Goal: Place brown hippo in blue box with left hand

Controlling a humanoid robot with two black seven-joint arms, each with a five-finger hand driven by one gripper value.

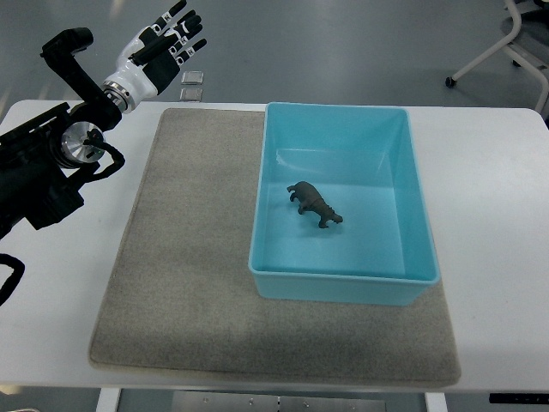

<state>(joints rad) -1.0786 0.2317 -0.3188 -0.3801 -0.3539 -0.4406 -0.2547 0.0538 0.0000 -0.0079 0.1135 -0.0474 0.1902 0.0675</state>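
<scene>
Inside blue box (412,206): brown hippo (315,204), long axis diagonal.
Left hand (163,47): far-left tabletop (497,189) corner, fingers spread, empty.

The left robot hand (165,41) is white with black finger segments, on a silver wrist ring; the arm (47,163) is black with a round metal joint cap.

Left arm entering from the left edge, bent upward, left hand (163,43) raised at top, fingers spread, holding nothing.
</scene>
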